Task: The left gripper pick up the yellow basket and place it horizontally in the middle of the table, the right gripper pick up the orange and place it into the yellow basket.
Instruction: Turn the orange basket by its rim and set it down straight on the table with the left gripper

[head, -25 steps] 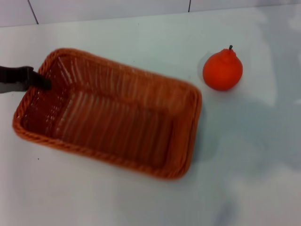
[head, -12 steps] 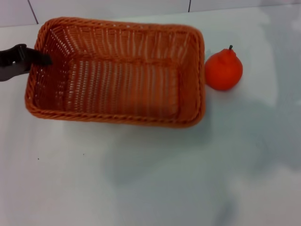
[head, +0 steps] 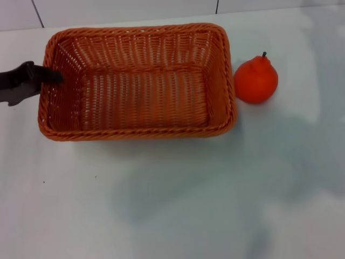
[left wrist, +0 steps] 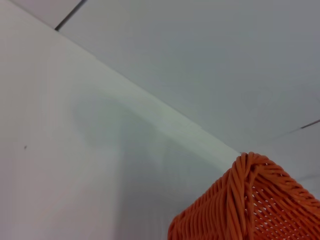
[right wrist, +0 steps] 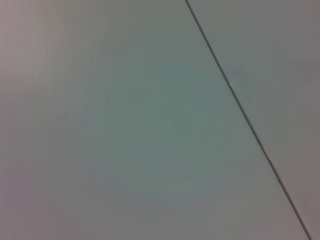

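Note:
The basket (head: 141,133), an orange-brown woven rectangle, lies with its long side across the table (head: 178,205) in the head view. It is empty. My left gripper (head: 45,78), a black claw, is shut on the basket's left short rim, with one finger reaching inside the wall. A corner of the basket also shows in the left wrist view (left wrist: 250,210). The orange (head: 255,81), with a dark stem, stands on the table just right of the basket, almost touching its right rim. My right gripper is out of view.
Tiled wall seams run along the table's far edge (head: 215,13). The right wrist view shows only a plain grey surface with a dark seam (right wrist: 240,107).
The basket has swung from a slanted pose to level and moved toward the far side, held at its left rim by my left gripper. The orange has not moved.

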Controlling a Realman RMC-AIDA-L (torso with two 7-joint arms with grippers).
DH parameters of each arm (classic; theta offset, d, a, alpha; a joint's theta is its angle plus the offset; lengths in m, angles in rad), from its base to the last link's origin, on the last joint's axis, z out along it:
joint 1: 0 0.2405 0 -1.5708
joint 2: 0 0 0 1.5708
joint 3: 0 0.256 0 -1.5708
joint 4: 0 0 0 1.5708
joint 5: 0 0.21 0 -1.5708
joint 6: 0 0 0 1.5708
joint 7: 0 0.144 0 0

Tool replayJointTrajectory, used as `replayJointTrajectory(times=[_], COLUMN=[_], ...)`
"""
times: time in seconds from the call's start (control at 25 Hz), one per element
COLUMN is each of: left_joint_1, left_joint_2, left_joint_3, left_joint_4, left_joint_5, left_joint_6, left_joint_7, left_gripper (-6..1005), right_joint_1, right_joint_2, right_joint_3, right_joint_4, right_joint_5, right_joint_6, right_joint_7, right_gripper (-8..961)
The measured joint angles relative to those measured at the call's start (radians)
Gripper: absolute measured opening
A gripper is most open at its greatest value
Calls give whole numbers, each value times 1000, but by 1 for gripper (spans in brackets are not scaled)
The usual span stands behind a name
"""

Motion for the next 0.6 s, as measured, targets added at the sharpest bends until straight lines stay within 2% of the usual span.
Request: replayJointTrajectory(times=[0.24, 0.6], left_joint_1=[29, 36], left_joint_2=[0, 6], left_joint_3=[57, 69], left_joint_4=[-12, -28], left_joint_5=[-52, -65], left_joint_6=[-29, -27], left_joint_7=[3, -18], left_gripper=[215, 237], right_joint_1=[3, 7], right_joint_2=[0, 0], right_joint_3=[0, 11], right_joint_4=[0, -3], right_joint_5=[0, 0], right_joint_6=[0, 8], right_joint_7=[0, 0], right_gripper=[955, 954])
